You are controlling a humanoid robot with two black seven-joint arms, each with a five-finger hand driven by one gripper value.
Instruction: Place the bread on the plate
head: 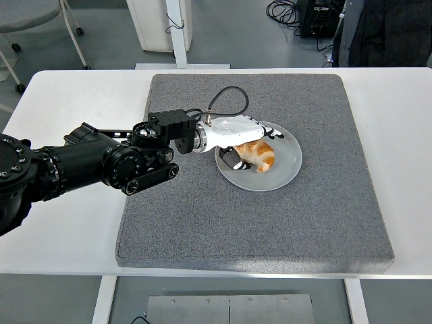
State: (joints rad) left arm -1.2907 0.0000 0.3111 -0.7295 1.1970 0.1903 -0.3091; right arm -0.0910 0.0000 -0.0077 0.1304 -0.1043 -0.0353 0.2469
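1. Left arm [88, 165]: black, enters from the left edge and reaches right across the white tabletop [61, 223] onto the grey mat [256, 223].
2. Left robot hand [236, 138]: white shell, dark fingertips, poised over the plate's left half. Fingers curled around the bread, clamped on it.
3. Bread [262, 155]: golden-brown, over the middle of the plate, partly hidden by the fingers. Cannot tell whether it touches the plate surface.
4. Plate [287, 169]: round, grey, sits on the mat slightly above its centre.
5. Right arm: out of view.
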